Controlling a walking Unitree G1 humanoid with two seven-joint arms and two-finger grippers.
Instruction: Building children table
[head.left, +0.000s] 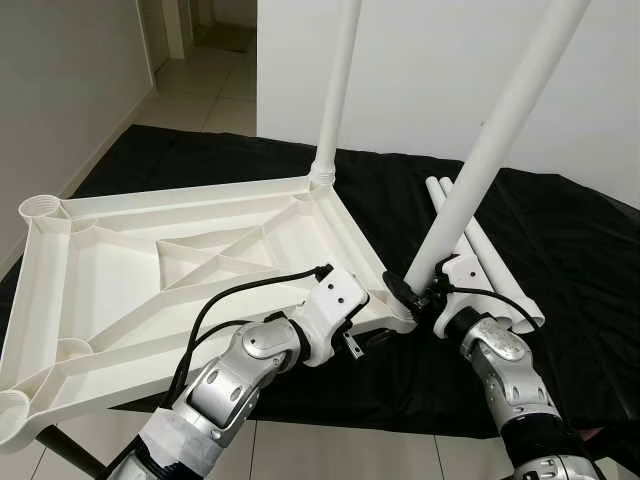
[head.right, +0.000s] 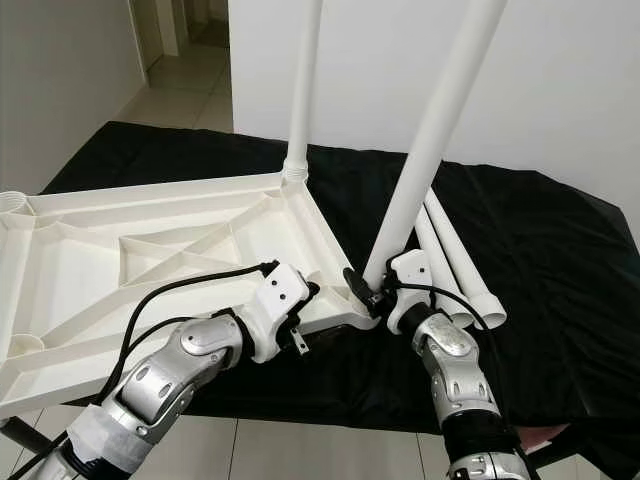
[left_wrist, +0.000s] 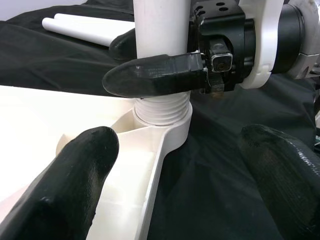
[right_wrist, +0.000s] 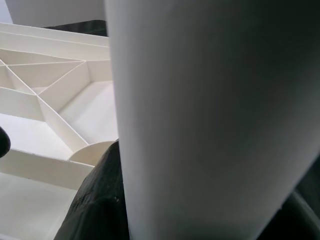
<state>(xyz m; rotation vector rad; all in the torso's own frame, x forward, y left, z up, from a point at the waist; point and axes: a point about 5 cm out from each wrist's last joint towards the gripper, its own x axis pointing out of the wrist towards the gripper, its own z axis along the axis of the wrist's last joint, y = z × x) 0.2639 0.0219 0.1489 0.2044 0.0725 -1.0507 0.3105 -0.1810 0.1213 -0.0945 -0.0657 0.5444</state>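
Table: white ribbed underside up, one leg standing in its far corner.
Right hand: gripping second leg at near corner socket.
Left hand: open, fingers either side of the table's edge.
Left wrist view: leg's threaded end seated in socket.

We count:
- white tabletop, upside down: one
- corner sockets on tabletop: four
- white legs standing in sockets: two, far one, near one
- loose white legs lying on cloth: two
- black cloth: one
- grippers: two, left, right
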